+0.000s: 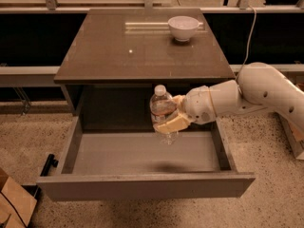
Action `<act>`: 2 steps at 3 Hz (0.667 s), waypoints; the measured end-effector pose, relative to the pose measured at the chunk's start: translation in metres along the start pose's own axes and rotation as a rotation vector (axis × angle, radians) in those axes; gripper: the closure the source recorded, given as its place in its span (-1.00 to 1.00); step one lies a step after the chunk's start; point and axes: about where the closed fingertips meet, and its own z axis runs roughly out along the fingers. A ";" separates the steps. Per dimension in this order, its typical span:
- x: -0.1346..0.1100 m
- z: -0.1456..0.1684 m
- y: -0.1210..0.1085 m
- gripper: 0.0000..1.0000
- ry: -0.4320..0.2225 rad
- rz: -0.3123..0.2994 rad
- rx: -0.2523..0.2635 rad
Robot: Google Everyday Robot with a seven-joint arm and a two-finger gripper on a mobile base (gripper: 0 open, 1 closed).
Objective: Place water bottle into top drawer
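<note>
The hand [172, 116], clamped on the upright water bottle [161, 106], holds it over the open top drawer [142, 188] toward 1 o'clock; lowering and release are outstanding.

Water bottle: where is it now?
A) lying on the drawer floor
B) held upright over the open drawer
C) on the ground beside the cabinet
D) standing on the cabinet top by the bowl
B: the gripper is shut on the water bottle, cap up, above the open top drawer, with the bottle's shadow on the drawer floor below it.
</note>
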 end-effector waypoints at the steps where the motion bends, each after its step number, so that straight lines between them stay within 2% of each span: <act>1: 0.024 0.007 0.001 0.62 -0.027 -0.026 0.002; 2: 0.046 0.016 0.004 0.15 -0.047 -0.034 -0.001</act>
